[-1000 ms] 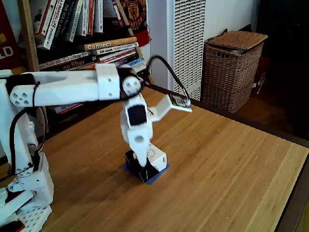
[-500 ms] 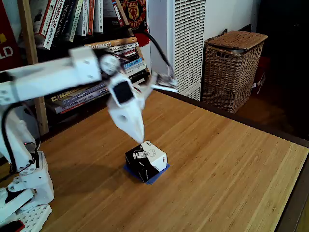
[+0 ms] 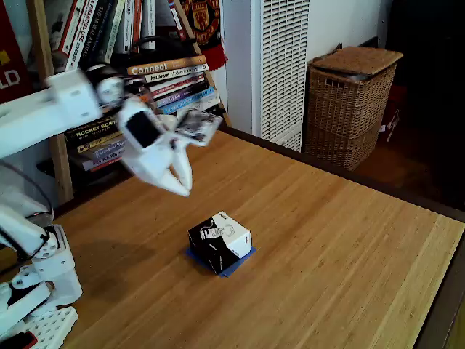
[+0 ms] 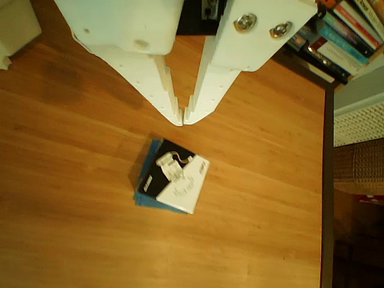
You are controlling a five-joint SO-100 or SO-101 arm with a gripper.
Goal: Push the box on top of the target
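At the left of the fixed view, the white robot arm (image 3: 43, 116) reaches in from the left edge, its base at the lower left corner. Its gripper (image 3: 183, 187) hangs in the air at upper left of centre, clear of the table (image 3: 349, 262), with nothing in it. In the other view the two white fingers (image 4: 153, 78) come down from the top edge and meet at their tips, so the gripper is closed and empty, a shape suited to nudging rather than grasping.

Just below centre in the fixed view sits the box (image 3: 220, 242), black and white, resting on the target (image 3: 240, 262), whose blue tape peeks out along the box's lower edges. In the other view the box (image 4: 173, 183) lies at centre, slightly skewed, with the target (image 4: 144, 195) showing on its left and lower sides. The push looks essentially finished.

To the right, bare wood runs to the table's dark edge; a wicker basket (image 3: 352, 102) stands beyond at upper right.
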